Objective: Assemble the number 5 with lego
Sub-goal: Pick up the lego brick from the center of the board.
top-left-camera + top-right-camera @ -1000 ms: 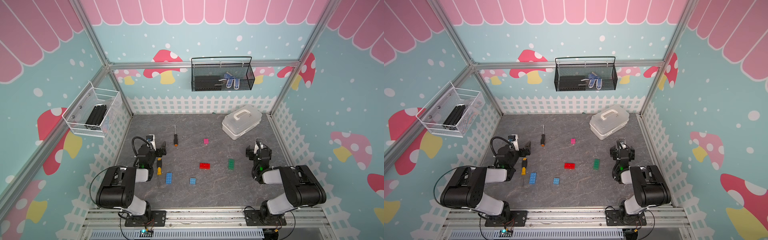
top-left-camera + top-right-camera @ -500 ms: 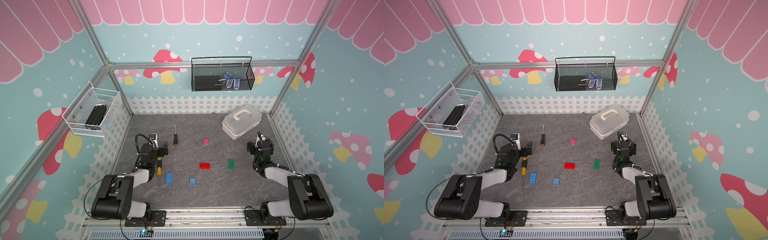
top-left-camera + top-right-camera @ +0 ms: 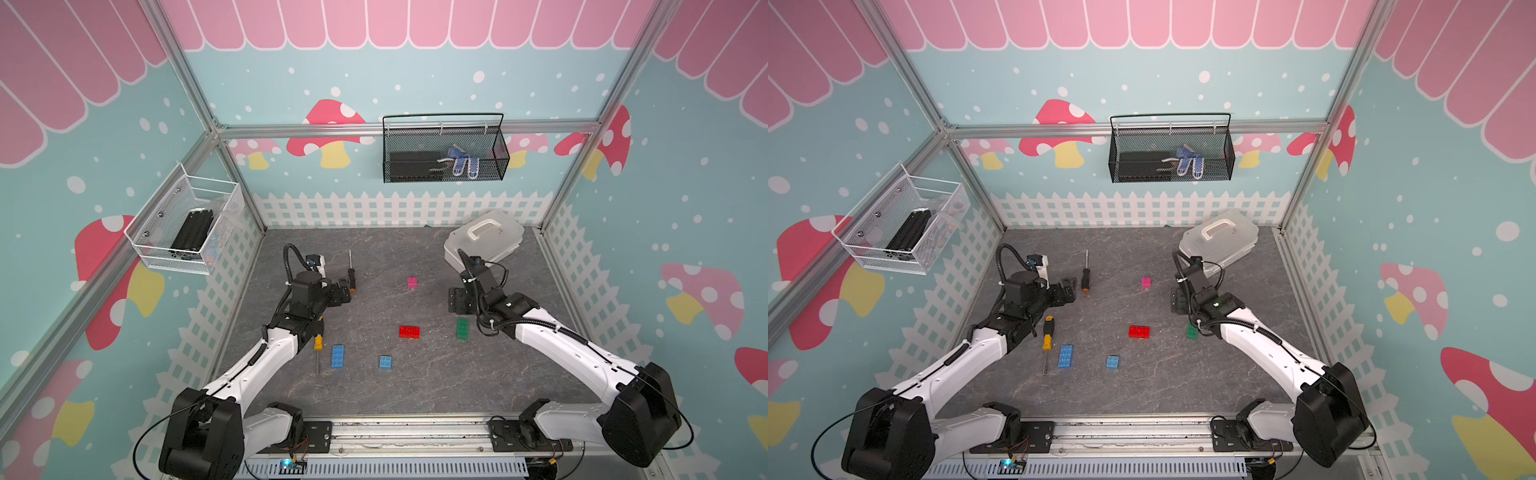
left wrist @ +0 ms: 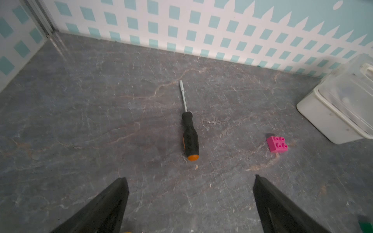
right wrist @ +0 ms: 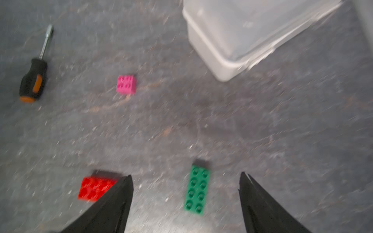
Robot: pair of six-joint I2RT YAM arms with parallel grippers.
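Nothing is joined yet: all five bricks (image 3: 409, 331) lie apart on the counter (image 3: 374, 395), while the left gripper (image 4: 190, 177) and right gripper (image 5: 185, 173) gape wide, empty.

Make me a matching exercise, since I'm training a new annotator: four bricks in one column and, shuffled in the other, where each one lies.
Column one
1. pink brick
2. green brick
3. red brick
4. long blue brick

Column two
A. beside the yellow-handled screwdriver
B. in the middle of the other four bricks
C. nearest the back fence
D. closest to the right pincer

Pairs: 1-C, 2-D, 3-B, 4-A
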